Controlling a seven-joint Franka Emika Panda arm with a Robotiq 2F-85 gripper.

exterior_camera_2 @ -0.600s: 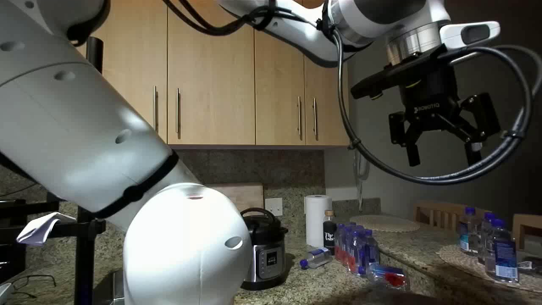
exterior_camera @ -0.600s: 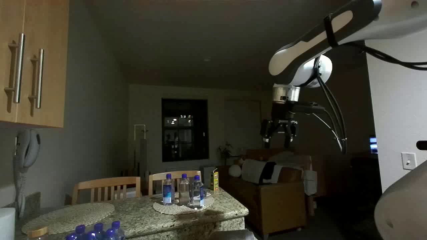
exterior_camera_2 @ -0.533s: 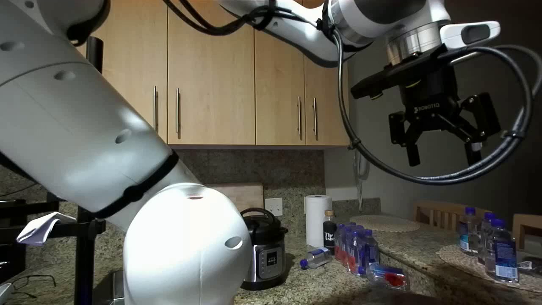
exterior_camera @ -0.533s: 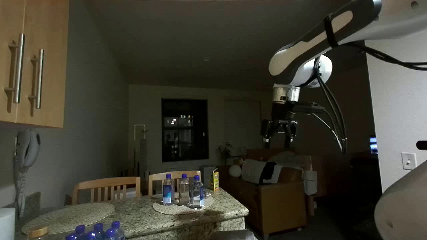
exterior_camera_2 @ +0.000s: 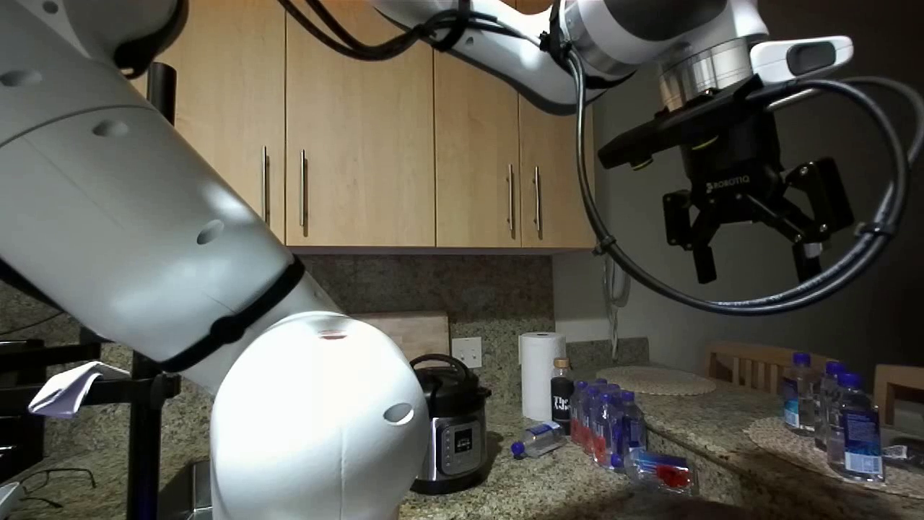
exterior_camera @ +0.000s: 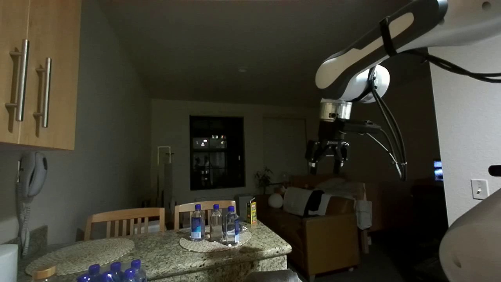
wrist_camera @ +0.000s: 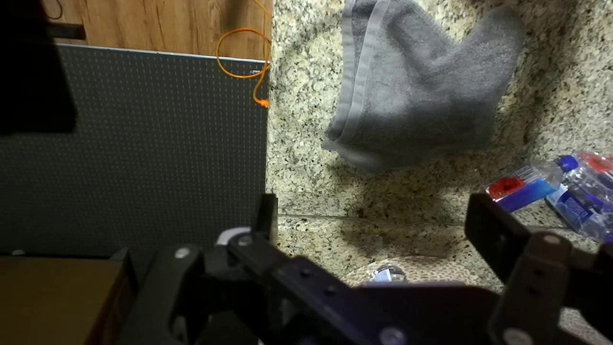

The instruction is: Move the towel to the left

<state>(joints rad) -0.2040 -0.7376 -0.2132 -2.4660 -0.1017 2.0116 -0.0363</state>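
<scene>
Hanging with jaws set wide apart and holding nothing, the gripper (exterior_camera_2: 755, 269) carries the name ROBOTIQ in pale letters. The grey towel (wrist_camera: 421, 96) lies rumpled on the granite counter (wrist_camera: 301, 163). White lettering on a black bottle (exterior_camera_2: 561, 397) is blurred; blue-labelled bottles (exterior_camera_2: 857, 432) bear print too small to read.

Wrist view: towel (wrist_camera: 421, 105) on counter (wrist_camera: 299, 158); around it by the clock, bottle (wrist_camera: 523, 188) on its side at four o'clock, placemat (wrist_camera: 438, 269) at six, cable (wrist_camera: 245, 29) at nine, past the counter's edge.

In an exterior view, three bottles (exterior_camera: 216, 227) on a placemat (exterior_camera: 209, 246); from them, box (exterior_camera: 251, 212) at two, sofa (exterior_camera: 332, 239) at three, another placemat (exterior_camera: 80, 254) at nine, chair (exterior_camera: 207, 204) behind at eleven.

In an exterior view, from the cooker (exterior_camera_2: 449, 426): paper roll (exterior_camera_2: 541, 375) at two, lying bottle (exterior_camera_2: 540, 440) at three.
</scene>
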